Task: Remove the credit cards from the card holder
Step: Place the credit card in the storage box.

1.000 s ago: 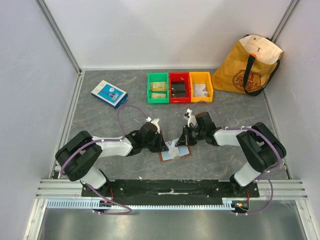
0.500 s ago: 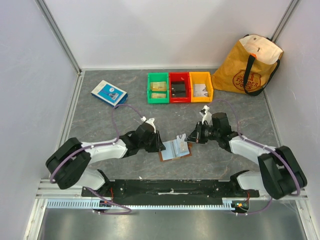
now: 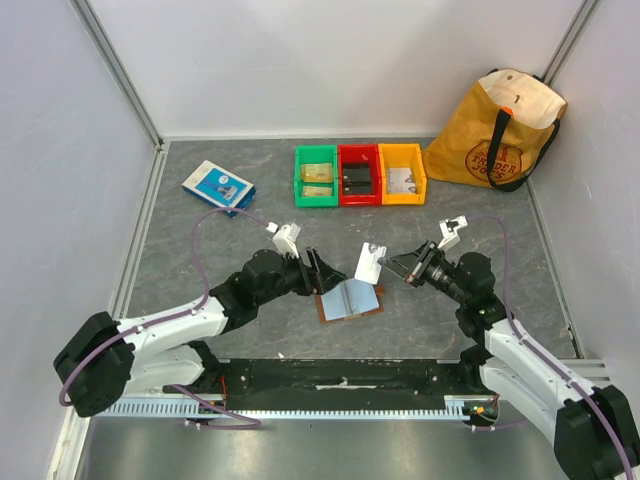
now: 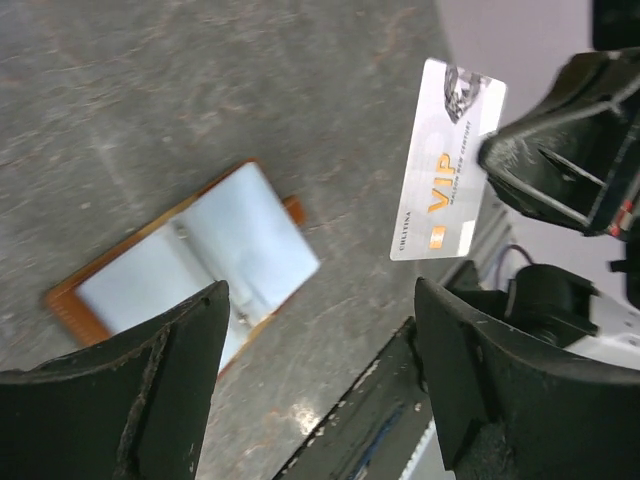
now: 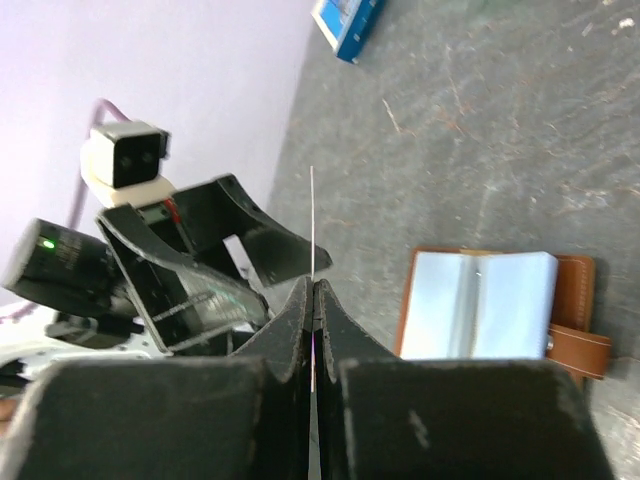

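The card holder (image 3: 350,299) lies open on the table, brown leather with pale blue inner faces, also in the left wrist view (image 4: 195,262) and the right wrist view (image 5: 487,304). My right gripper (image 3: 392,265) is shut on one edge of a pale credit card (image 3: 369,263) marked VIP (image 4: 447,160), held in the air above and right of the holder. In the right wrist view the card (image 5: 313,225) shows edge-on between the closed fingertips (image 5: 300,300). My left gripper (image 3: 312,270) hangs open and empty just left of the holder, jaws wide apart (image 4: 320,300).
Green (image 3: 316,175), red (image 3: 358,173) and yellow (image 3: 402,172) bins stand in a row at the back. A blue-and-white box (image 3: 218,186) lies back left. A yellow tote bag (image 3: 497,130) stands at the back right. Side walls close in both sides.
The right gripper has drawn a card out of the holder and carried it up and to the right. The left gripper has opened, let go of the holder and moved up.
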